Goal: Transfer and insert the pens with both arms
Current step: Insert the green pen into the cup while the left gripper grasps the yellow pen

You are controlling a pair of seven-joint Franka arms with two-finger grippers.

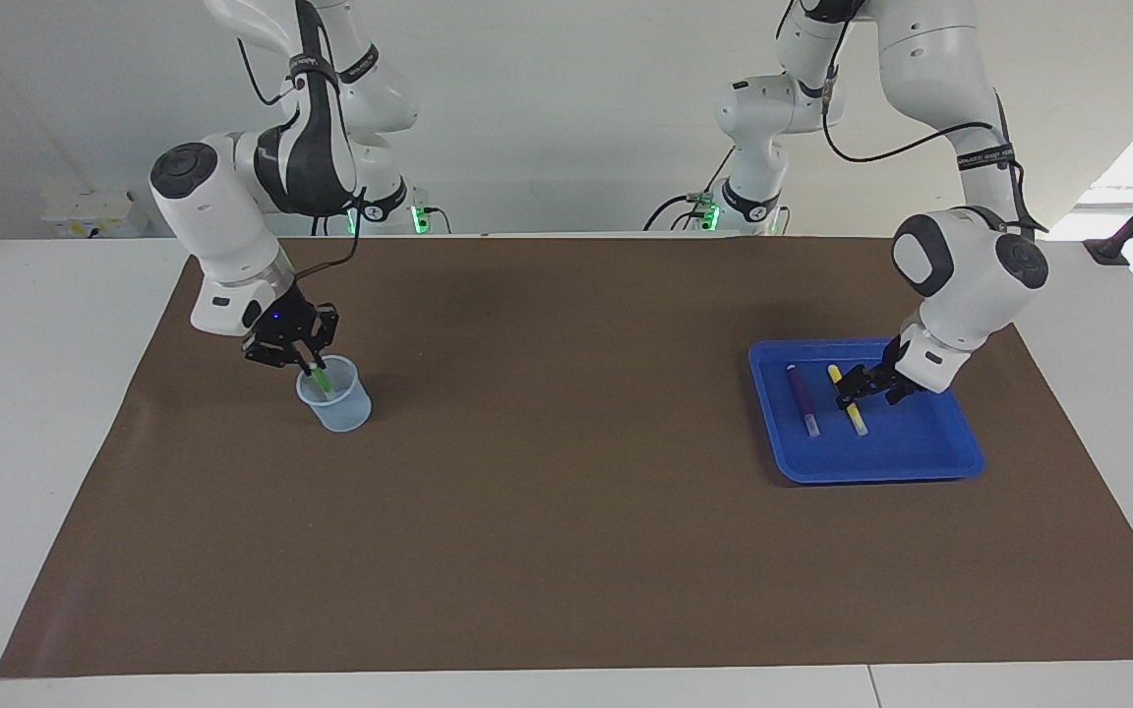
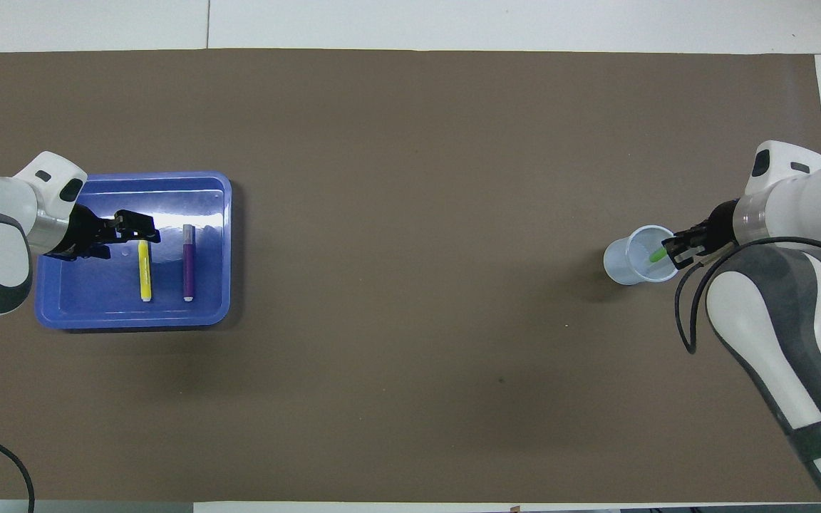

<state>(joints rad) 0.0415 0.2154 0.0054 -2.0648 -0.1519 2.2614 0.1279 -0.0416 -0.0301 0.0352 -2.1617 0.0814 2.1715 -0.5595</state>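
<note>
Translucent plastic cup (image 1: 335, 395) under right jaws (image 1: 308, 363) pinching slim green pen (image 1: 319, 377), left jaws (image 1: 857, 385) spread over yellow pen (image 1: 849, 400), purple pen (image 1: 803, 399) beside, glossy blue tray (image 1: 921, 442).

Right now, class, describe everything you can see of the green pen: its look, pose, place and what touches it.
The green pen is a short, slim marker with a bright green body. It stands tilted, its lower part down inside the translucent cup, which sits on the brown mat toward the right arm's end of the table. Its upper end sits between the fingers of the right gripper, directly over the cup. Its tip cannot be made out.
</note>
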